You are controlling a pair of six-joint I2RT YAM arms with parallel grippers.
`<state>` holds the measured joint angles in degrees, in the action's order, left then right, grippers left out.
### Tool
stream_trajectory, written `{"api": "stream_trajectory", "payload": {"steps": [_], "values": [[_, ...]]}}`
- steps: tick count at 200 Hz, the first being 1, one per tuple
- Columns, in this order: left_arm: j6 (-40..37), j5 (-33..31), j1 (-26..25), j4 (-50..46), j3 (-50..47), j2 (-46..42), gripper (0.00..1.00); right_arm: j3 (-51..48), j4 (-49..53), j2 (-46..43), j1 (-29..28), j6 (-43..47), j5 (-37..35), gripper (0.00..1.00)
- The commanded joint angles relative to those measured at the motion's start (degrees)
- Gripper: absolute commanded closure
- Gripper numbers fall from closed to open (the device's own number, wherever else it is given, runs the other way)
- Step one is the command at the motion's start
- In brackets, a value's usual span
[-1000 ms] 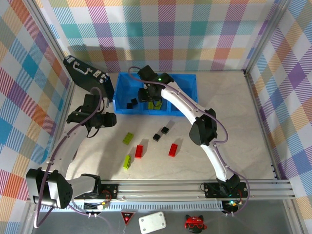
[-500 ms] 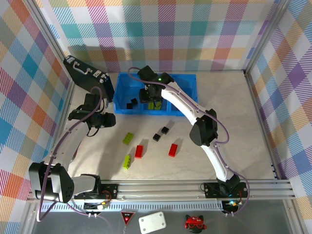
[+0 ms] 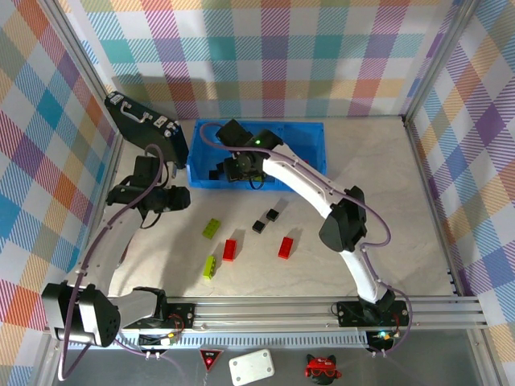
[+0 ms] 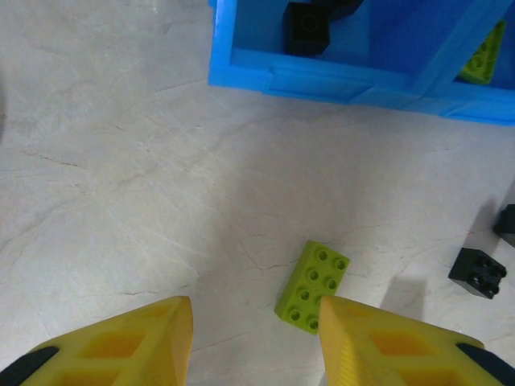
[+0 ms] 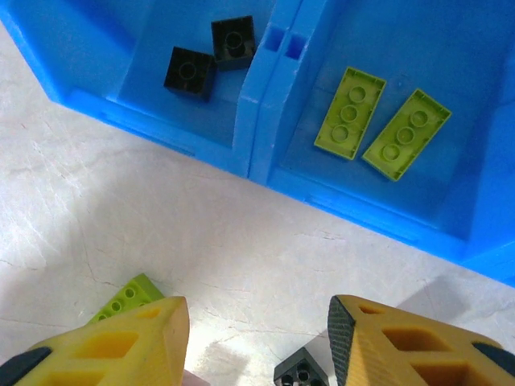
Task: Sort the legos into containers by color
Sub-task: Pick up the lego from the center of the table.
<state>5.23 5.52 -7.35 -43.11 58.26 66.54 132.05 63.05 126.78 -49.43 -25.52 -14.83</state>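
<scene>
Pale marbled bench (image 3: 386, 209), checked pastel walls (image 3: 265, 56). Small red, lime, black plastic bricks (image 3: 230, 249) scattered near-centre. Left pincer (image 4: 256, 326), right pincer (image 5: 256, 326) spread, empty.

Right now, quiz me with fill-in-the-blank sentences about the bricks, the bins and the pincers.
The small bricks in the end bin are coloured ____.
In the right wrist view, the neighbouring bin shows ____ green bricks.
The number of red bricks lying on the table is ____.
Gripping nothing, the left pincer and the right pincer both stand ____.
Missing words: black; two; two; open.
</scene>
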Motion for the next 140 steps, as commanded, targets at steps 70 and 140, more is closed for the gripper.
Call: {"api": "stream_trajectory", "payload": {"steps": [70,140], "values": [[0.39,2.7,-2.31,-2.56,0.65,3.46,0.54,-2.12,0.27,-2.62,-2.69,-1.34,-4.33,0.49],[0.83,4.22,-8.27,-3.99,1.68,10.81,0.54,-11.17,-3.32,-8.22,-2.69,-3.18,-5.06,0.49]]}}
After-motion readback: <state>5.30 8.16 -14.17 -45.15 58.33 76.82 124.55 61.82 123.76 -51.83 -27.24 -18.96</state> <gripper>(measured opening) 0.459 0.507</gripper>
